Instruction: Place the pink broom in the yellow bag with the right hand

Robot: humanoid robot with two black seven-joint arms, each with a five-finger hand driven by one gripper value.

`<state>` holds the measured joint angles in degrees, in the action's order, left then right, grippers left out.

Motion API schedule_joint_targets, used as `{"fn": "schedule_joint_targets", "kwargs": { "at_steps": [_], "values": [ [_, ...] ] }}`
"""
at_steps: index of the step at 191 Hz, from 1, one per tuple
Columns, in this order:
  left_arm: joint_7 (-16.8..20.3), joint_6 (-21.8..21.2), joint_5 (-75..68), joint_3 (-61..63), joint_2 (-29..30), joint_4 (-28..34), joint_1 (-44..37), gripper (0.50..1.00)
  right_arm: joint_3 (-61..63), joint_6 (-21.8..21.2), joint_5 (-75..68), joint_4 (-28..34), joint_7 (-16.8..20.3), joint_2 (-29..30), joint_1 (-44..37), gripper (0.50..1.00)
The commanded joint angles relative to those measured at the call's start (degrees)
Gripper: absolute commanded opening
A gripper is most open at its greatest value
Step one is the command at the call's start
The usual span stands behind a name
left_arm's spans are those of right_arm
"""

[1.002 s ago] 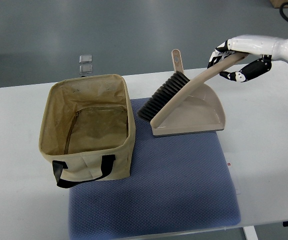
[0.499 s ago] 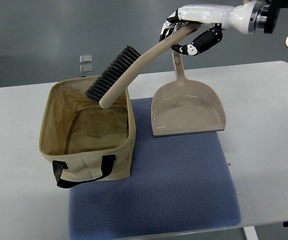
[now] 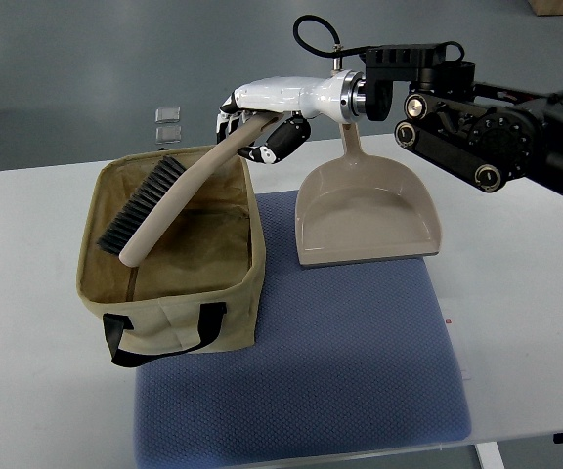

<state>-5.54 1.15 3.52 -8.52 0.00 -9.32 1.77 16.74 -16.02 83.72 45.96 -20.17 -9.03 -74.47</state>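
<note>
The bag (image 3: pixel 169 254) looks like matt, creased cloth. The broom (image 3: pixel 164 200) and dustpan (image 3: pixel 365 210) are smooth plastic, the bristles dark and coarse. The mat (image 3: pixel 340 342) is textured fabric; the hand (image 3: pixel 262 122) has a glossy shell.

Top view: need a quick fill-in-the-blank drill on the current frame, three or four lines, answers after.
1. The right hand grips the broom by its ____.
2. The broom's bristle end hangs over the open ____.
3. The dustpan lies on the blue ____.
4. The bag has ____ handles.

Missing words: handle; bag; mat; black
</note>
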Motion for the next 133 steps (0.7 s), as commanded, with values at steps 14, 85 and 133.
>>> {"fn": "schedule_joint_targets", "kwargs": {
  "at_steps": [14, 85, 133],
  "values": [
    [0.00, 0.00, 0.00, 0.00, 0.00, 0.00, 0.07, 1.000, -2.85, 3.54, 2.23, -4.03, 0.13, 3.93, 0.11, 0.500],
    [0.00, 0.00, 0.00, 0.00, 0.00, 0.00, 0.07, 1.000, -5.40, 8.38, 4.52, -4.30, -0.22, 5.16, 1.61, 0.789],
    [0.00, 0.00, 0.00, 0.00, 0.00, 0.00, 0.07, 1.000, -4.52, 8.73, 3.73, -4.03, -0.31, 4.81, 1.78, 0.852]
  ]
}}
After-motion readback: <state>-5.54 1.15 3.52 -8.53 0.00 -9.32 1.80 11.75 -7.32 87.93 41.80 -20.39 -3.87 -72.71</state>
